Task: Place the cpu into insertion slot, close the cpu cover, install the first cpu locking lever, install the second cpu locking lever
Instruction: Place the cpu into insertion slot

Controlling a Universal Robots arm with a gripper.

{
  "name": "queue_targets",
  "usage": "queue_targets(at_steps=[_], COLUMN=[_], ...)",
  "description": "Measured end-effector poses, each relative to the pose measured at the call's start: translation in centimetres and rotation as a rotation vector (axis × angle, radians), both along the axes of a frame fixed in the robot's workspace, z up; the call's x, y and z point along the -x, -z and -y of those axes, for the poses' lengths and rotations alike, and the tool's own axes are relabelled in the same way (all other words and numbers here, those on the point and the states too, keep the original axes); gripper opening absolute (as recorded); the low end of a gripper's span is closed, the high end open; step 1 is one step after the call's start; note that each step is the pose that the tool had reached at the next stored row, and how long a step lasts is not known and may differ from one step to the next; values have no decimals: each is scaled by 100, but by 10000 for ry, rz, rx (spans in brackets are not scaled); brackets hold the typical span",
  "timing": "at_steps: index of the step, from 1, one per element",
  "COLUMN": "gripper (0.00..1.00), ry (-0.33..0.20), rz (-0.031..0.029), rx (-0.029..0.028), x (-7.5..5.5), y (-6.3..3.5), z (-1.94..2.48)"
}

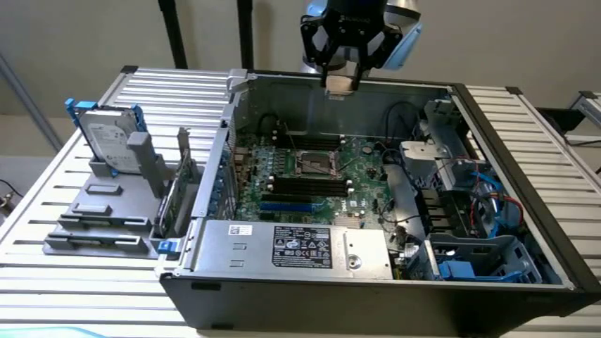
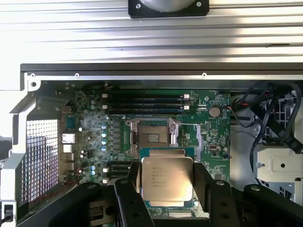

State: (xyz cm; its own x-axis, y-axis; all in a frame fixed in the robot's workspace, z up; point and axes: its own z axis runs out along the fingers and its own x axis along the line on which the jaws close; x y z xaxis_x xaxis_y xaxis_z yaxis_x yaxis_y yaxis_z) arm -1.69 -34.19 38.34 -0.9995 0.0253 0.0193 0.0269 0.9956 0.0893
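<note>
From my remote station I see the gripper (image 1: 342,69) hanging high above the board of the open computer case (image 1: 376,306). It is clamped on the cpu (image 2: 166,177): the two black fingers (image 2: 127,198) press on two opposite edges of the chip, and its silvery top with small printed lines faces the wrist camera. The chip lies flat between the fingers and touches nothing else. The insertion slot (image 2: 152,138) is below the gripper on the green board (image 2: 90,127), well apart from the cpu. I see its dark centre with the metal rim around it, and the cpu is not yet in it. How the parts of the rim stand, I cannot tell. The long black memory slots (image 2: 144,101) run just beyond the insertion slot, on the side away from the gripper. Black cables (image 2: 265,111) hang in the part of the case beside the board. The case lies on its side on a slatted metal surface (image 1: 75,289). Well below the gripper, a grey power supply (image 1: 291,246) with a label sits at the end of the case farthest from it. Outside the case, far from the gripper toward the exterior view's left, a hard drive (image 1: 105,134) stands upright in a grey holder (image 1: 94,211) on the surface.
</note>
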Motion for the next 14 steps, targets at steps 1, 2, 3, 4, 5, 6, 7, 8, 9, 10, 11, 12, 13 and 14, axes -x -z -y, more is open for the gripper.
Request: queue_targets(at_steps=[1, 2, 3, 4, 5, 6, 7, 8, 9, 10, 11, 12, 13, 14], gripper=[55, 55, 55, 55, 55, 55, 55, 55, 55, 55, 55, 55, 55, 55], ry=[69, 174, 288, 405, 520, 646, 768, 898, 1043, 1193, 1338, 1485, 1630, 1787], rz=[0, -1, -1, 0, -1, -1, 0, -1, -1, -2, -3, -4, -4, -5], rx=[1, 1, 1, 0, 0, -1, -3, -4, -5, -8, -11, -12, -14, -16], x=[7, 11, 15, 18, 20, 23, 24, 24, 24, 25, 25, 25, 25, 25], y=[0, 0, 0, 0, 0, 0, 0, 0, 0, 0, 1, 0, 0, 0], z=[0, 0, 0, 0, 0, 0, 0, 0, 0, 0, 0, 0, 0, 0])
